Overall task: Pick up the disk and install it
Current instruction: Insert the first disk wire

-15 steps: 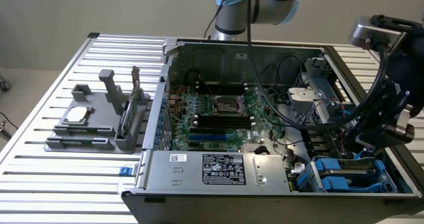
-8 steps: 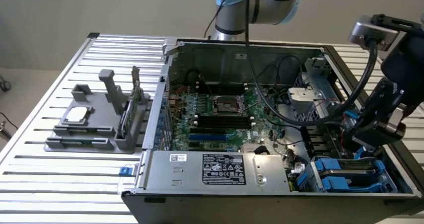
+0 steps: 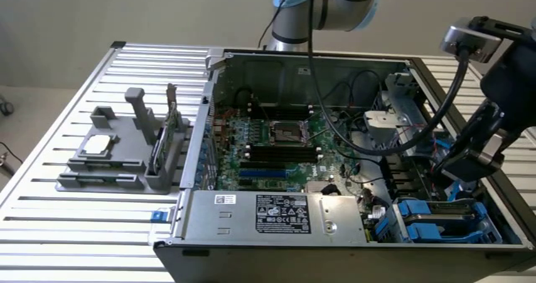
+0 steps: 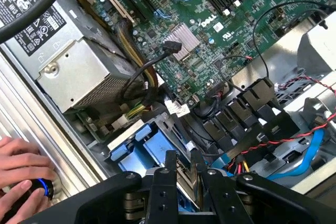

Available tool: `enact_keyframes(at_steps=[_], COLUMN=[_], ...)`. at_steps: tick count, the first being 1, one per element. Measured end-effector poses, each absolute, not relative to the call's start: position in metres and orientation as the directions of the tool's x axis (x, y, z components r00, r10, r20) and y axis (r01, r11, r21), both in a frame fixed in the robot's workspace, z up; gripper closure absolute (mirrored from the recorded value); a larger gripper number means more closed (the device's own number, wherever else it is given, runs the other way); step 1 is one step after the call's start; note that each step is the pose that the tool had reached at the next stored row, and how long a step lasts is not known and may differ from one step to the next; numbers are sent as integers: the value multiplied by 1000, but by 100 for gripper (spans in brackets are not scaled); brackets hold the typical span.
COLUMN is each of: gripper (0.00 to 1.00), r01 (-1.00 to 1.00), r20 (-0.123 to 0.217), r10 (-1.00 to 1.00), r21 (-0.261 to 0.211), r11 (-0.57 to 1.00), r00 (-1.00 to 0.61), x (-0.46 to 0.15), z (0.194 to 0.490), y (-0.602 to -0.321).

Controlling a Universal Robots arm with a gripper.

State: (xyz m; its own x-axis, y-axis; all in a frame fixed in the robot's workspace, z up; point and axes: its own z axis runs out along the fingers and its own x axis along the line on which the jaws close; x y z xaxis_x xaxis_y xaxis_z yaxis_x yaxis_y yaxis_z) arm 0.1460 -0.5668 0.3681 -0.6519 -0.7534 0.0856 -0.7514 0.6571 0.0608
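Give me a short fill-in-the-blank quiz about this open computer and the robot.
1. The gripper hangs empty above the ___ carriers.
2. The motherboard bears the brand ___.
3. On the grey holder outside the case lies a square processor ___.
Missing words: blue; Dell; chip.

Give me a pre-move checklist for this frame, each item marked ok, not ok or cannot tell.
1. Grip: no disk sits between the fingers: not ok.
2. Position: the gripper hangs over the blue drive bay: ok.
3. Alignment of gripper and bay slot: cannot tell.
4. Path: the red wires clear of it: cannot tell.
5. Safety: the person's hand is outside the case: ok.
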Motion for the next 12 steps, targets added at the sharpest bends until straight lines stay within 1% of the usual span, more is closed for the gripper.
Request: enact_keyframes(at_steps=[7,12], gripper=[74,74], r01=[-701,-658], r20=[72,69], r10=[-702,-660], r21=[45,43], r11=[712,752], r00=[-708,-748], x=[146,146], z=[369,377], y=[-567,-567])
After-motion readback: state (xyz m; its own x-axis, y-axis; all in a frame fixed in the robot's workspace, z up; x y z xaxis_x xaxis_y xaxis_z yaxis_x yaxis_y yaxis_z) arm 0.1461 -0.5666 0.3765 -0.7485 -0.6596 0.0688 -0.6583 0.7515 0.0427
